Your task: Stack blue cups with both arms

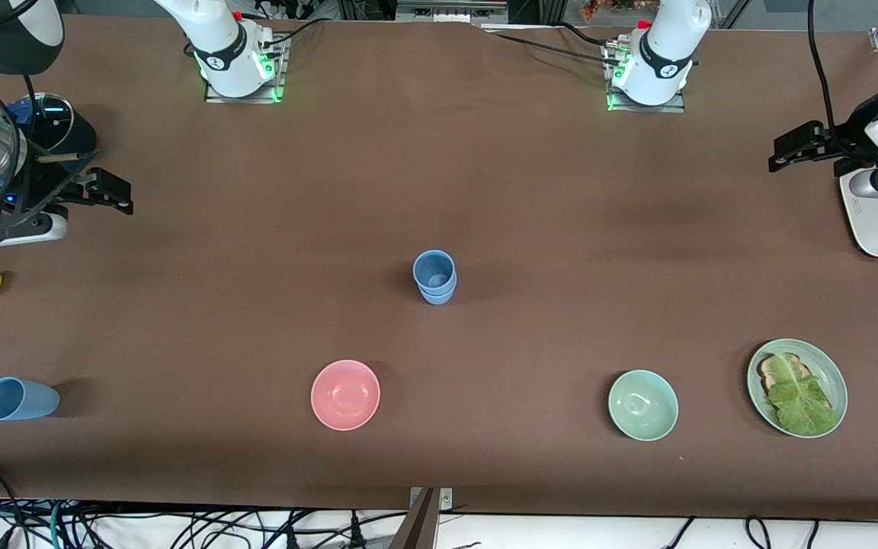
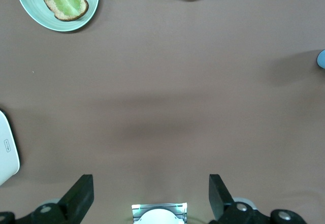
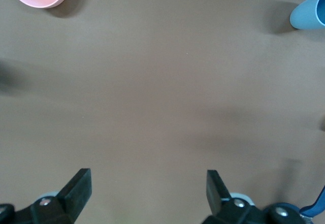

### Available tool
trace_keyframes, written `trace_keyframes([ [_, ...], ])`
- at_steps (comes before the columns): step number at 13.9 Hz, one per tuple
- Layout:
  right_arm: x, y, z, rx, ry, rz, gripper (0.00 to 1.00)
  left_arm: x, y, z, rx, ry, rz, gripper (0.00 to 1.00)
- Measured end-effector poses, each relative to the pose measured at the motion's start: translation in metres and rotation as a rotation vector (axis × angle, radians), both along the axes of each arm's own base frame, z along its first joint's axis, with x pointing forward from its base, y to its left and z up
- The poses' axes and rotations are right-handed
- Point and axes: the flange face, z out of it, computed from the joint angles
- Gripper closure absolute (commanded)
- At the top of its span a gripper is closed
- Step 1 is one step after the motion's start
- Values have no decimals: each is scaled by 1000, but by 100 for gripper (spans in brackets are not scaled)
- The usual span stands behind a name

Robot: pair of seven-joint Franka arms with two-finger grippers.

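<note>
At the centre of the front view stand two blue cups (image 1: 434, 277), already nested, upright on the brown bench (image 1: 439, 191). A third blue cup (image 1: 17, 399) lies on its side at the lower left of that frame, mouth toward the frame's edge, well apart from the stack. The right tool (image 1: 107, 191) hangs at the frame's left edge, fingers spread wide and empty; the left tool (image 1: 793, 149) hangs at the right edge, likewise spread and empty. The left arm waits; the right arm is moving slowly. These cups look light, stiff, matte plastic, probably not slippery but apt to roll when nudged. The lying cup is likely best pinched across its wall near the rim, where the taper is widest.
</note>
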Motion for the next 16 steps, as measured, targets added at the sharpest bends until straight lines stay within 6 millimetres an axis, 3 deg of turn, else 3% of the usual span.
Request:
trace_keyframes([
  [7, 4, -19, -5, 31, 11, -42, 0, 0, 0, 0, 0, -1, 0, 0],
  [16, 4, -17, -3, 35, 6, -39, 0, 0, 0, 0, 0, -1, 0, 0],
])
